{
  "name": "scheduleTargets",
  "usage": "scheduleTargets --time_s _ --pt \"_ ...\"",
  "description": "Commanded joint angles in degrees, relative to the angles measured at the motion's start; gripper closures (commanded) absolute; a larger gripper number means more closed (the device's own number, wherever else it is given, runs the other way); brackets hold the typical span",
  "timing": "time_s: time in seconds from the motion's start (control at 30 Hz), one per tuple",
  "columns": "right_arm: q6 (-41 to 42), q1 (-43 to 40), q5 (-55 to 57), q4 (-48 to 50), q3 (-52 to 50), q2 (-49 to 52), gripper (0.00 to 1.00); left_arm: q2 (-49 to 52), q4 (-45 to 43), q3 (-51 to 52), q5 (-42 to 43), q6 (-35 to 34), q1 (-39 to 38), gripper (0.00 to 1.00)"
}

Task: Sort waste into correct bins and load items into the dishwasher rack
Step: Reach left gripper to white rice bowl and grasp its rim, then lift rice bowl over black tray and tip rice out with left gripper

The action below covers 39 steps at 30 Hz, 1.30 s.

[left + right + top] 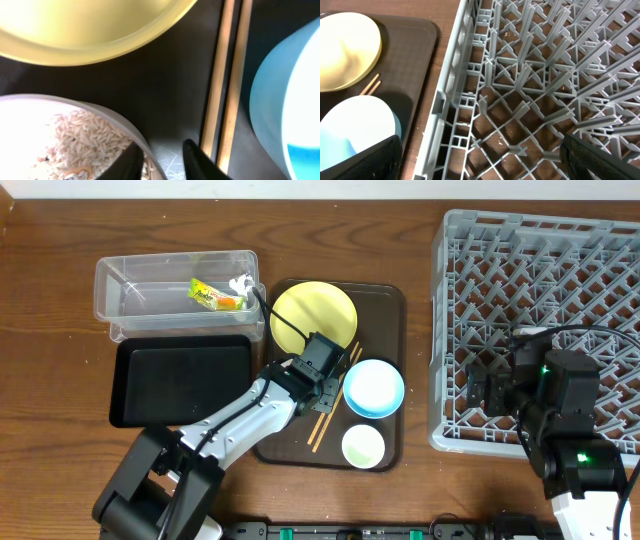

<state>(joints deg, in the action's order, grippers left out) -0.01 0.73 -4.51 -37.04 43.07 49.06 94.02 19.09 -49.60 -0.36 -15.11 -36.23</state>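
The left claw [162, 146] is narrowly spread across the rim of the white bowl [30, 125]. One finger is inside by the rice [80, 140], the other outside. The bowl rests on the brown tray [165, 90], just beside the chopsticks [217, 85].

A brown wooden table [50, 240] fills the overhead view edge to edge, its grain running left to right in darker and lighter streaks. Soft, even light falls from above and leaves only short, faint shadows on the wood. The right wrist view catches a narrow strip of the same warm brown surface.
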Motion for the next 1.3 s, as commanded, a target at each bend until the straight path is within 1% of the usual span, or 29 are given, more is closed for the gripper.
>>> scheduleTargets --time_s 0.0,0.1,0.17,0.43,0.6,0.8,0.93,1.1,1.27 --pt "0.85 0.42 -0.46 -0.04 1.01 -0.31 0.01 0.52 0.57 -1.2 -0.26 0.04 -0.13 0.77" --pt "0.85 0.42 -0.46 -0.04 1.01 -0.31 0.01 0.55 1.86 -1.2 -0.26 0.04 -0.13 0.81" --pt "0.85 0.42 -0.46 -0.02 1.01 -0.31 0.01 0.55 2.23 -1.2 -0.26 0.04 -0.13 0.81" --pt "0.85 0.42 -0.46 -0.04 1.01 -0.31 0.01 0.42 2.29 -1.22 -0.24 0.04 -0.13 0.94" --pt "0.85 0.42 -0.46 -0.07 1.01 -0.31 0.01 -2.25 3.41 -1.49 -0.11 0.09 -0.13 0.94" --pt "0.83 0.42 -0.46 -0.04 1.01 -0.31 0.01 -8.02 9.11 -3.72 -0.09 0.13 -0.07 0.94" --pt "0.85 0.42 -0.46 -0.04 1.01 -0.31 0.01 -11.43 11.8 -4.07 2.71 3.04 0.35 0.94" --pt "0.85 0.42 -0.46 -0.07 1.01 -0.31 0.01 -14.58 15.78 -4.07 9.05 3.04 5.11 0.94" --pt "0.85 0.42 -0.46 -0.04 1.01 -0.31 0.01 -16.13 19.56 -4.07 17.7 3.15 16.06 0.94"
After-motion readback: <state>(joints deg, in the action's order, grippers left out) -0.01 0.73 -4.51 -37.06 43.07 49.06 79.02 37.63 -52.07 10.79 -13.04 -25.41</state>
